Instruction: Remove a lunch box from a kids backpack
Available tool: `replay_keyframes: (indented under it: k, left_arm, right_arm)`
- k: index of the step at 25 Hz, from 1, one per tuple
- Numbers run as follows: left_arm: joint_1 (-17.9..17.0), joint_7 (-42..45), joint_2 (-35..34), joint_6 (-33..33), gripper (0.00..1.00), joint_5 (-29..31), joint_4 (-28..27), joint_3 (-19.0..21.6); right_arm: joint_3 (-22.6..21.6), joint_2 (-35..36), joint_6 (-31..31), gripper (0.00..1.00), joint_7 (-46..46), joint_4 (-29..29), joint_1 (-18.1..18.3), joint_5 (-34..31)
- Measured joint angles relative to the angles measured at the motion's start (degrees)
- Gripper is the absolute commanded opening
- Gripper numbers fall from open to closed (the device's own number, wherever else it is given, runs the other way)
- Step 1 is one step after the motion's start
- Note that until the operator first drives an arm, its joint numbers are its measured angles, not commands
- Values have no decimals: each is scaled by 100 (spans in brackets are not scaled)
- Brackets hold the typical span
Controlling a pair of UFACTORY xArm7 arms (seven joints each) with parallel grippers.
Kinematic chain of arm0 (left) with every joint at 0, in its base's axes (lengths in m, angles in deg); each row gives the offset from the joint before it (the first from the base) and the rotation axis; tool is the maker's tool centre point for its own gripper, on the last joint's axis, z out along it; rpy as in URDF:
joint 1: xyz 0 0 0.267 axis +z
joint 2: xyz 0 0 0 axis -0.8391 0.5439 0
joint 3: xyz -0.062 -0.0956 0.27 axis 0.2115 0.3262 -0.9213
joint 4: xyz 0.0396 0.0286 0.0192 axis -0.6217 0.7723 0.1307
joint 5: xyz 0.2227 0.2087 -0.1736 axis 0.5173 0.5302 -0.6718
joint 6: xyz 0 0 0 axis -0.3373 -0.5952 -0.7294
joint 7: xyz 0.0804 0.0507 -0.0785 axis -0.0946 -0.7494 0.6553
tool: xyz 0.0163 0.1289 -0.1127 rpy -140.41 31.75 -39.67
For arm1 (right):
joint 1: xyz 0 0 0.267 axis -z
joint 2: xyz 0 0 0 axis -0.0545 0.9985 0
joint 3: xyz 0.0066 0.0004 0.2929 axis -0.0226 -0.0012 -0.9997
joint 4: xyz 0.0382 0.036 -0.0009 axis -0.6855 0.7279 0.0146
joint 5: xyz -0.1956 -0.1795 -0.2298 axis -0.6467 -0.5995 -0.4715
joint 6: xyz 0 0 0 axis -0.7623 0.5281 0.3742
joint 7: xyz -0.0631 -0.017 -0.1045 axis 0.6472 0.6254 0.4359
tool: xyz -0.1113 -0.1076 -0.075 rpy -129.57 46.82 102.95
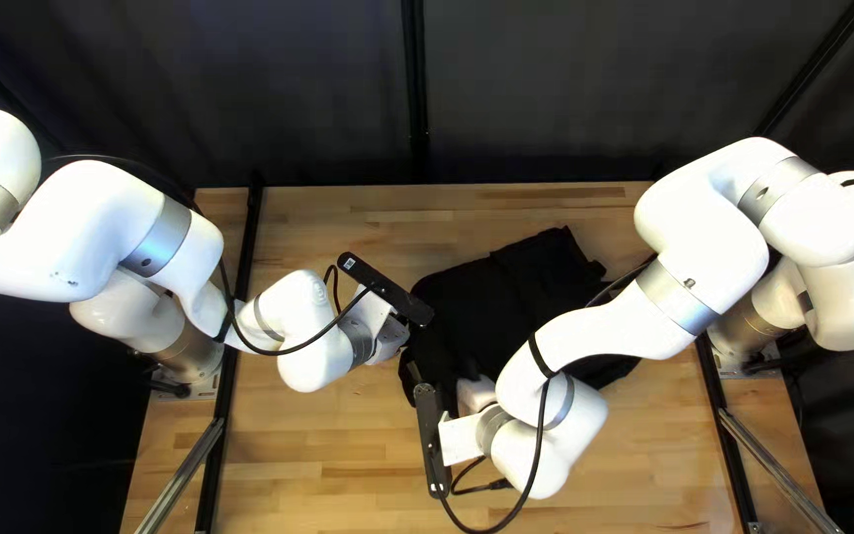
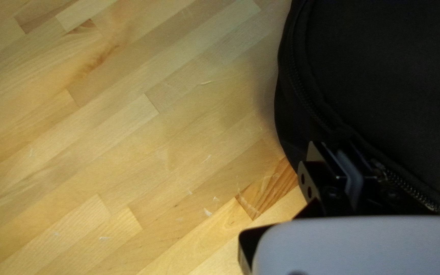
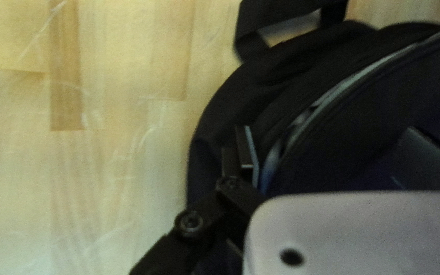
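Observation:
The black backpack (image 1: 506, 297) lies at the centre of the top left view, under my right arm. My left gripper (image 1: 399, 331) is at its left side, fingertips hidden there; my right gripper (image 1: 476, 393) is low at its near edge. In the left wrist view, my left gripper (image 2: 351, 162) has its fingers close together on the rim of the backpack (image 2: 398, 76), beside a zipper. In the right wrist view, my right gripper (image 3: 337, 153) stands wide open over the backpack (image 3: 250, 91), a curved pale-edged seam running between its fingers. No lunch box is visible.
The wooden table (image 1: 318, 445) extends around the backpack. A strap loop (image 3: 281, 18) sticks out from the backpack's edge in the right wrist view. Both grippers are close together at the bag's left and near sides, and cables (image 1: 538, 465) hang in loops from the arms.

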Motion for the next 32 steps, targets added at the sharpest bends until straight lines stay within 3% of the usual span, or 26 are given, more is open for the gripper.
replay_keyframes:
  k: [1, 14, 32]
  left_arm:
    - [2, 14, 0, 5, 0, 14, 8, 0]
    - [89, 112, -38, 110, 0, 208, 95, -79]
    - [108, -197, 38, 285, 0, 109, -107, -137]
  right_arm:
    - [12, -15, 4, 0, 41, 18, 14, -24]
    - [-75, -31, 212, 0, 129, 7, -122, 63]
    - [-355, -392, -62, 0, -18, 455, -179, 237]
